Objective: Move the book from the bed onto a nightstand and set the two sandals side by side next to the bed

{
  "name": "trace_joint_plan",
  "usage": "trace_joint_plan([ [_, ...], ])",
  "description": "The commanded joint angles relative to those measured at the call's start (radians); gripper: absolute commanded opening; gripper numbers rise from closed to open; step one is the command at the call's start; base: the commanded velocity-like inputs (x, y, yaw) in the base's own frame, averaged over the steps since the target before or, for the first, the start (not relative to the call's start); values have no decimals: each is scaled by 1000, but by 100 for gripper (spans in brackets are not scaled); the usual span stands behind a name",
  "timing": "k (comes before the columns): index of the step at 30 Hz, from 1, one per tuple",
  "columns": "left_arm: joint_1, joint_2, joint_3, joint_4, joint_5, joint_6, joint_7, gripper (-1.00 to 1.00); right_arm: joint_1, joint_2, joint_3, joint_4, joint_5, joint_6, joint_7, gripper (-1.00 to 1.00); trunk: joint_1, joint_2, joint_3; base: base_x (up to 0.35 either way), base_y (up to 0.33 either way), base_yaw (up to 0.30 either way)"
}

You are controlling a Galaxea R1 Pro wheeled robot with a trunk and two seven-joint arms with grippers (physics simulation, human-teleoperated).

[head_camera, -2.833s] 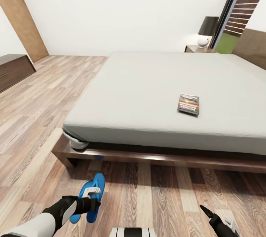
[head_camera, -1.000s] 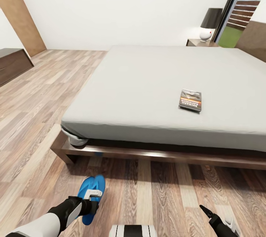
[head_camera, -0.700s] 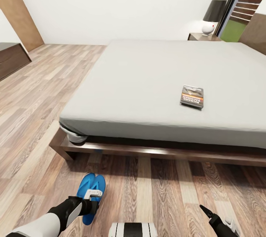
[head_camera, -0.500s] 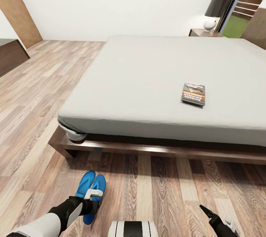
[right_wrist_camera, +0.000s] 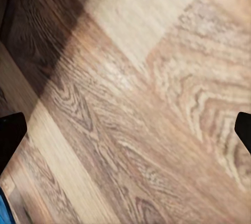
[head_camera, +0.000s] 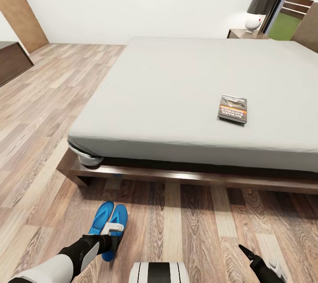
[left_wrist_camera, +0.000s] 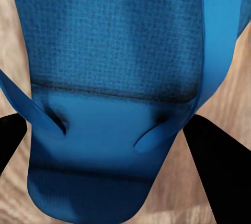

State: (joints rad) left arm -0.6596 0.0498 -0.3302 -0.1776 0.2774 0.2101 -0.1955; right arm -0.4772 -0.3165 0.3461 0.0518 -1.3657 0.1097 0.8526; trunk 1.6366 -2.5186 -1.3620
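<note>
A: Where do the sandals sit right now?

B: On the wood floor, near the left corner of the bed. Two blue soles lie touching side by side, long axes running from near to far, toes toward the bed frame.

A: And the left gripper?

B: Right over them. From the wrist camera its two dark fingers stand apart, one on either side of a blue sandal, with the strap between them. They are closed on the sole's two edges, holding it.

A: So that part of the task looks nearly settled?

B: I'd judge so. The pair already lies together just beside the bed. Besides letting go, what remains is the book.

A: Where is it?

B: Flat on the mattress, to the right of the middle, well in from the near edge. Its long axis runs roughly near to far, slightly turned.

A: Which arm is closer to it?

B: The right gripper, low at the near right. Its wrist camera looks down at bare planks, fingertips wide apart, holding nothing. The book lies far and a little left of it, up on the bed.

A: And the nightstand?

B: Far right, under the lamp, well apart from the book.
</note>
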Motion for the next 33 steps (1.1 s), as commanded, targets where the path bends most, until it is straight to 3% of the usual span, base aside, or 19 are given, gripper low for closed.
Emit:
trace_joint_plan([
  [1, 0, 1, -6, -2, 10, 4, -1, -100, -1, 0, 5, 3, -11, 10, 6, 100, 0, 0, -1, 0, 0, 0],
  [18, 0, -1, -4, -2, 12, -11, 1, -100, -1, 0, 5, 3, -11, 10, 6, 100, 7, -4, -63, 0, 0, 0],
  [33, 0, 6, -3, -1, 11, -11, -1, -100, -1, -1, 5, 3, -11, 10, 6, 100, 7, -4, -63, 0, 0, 0],
])
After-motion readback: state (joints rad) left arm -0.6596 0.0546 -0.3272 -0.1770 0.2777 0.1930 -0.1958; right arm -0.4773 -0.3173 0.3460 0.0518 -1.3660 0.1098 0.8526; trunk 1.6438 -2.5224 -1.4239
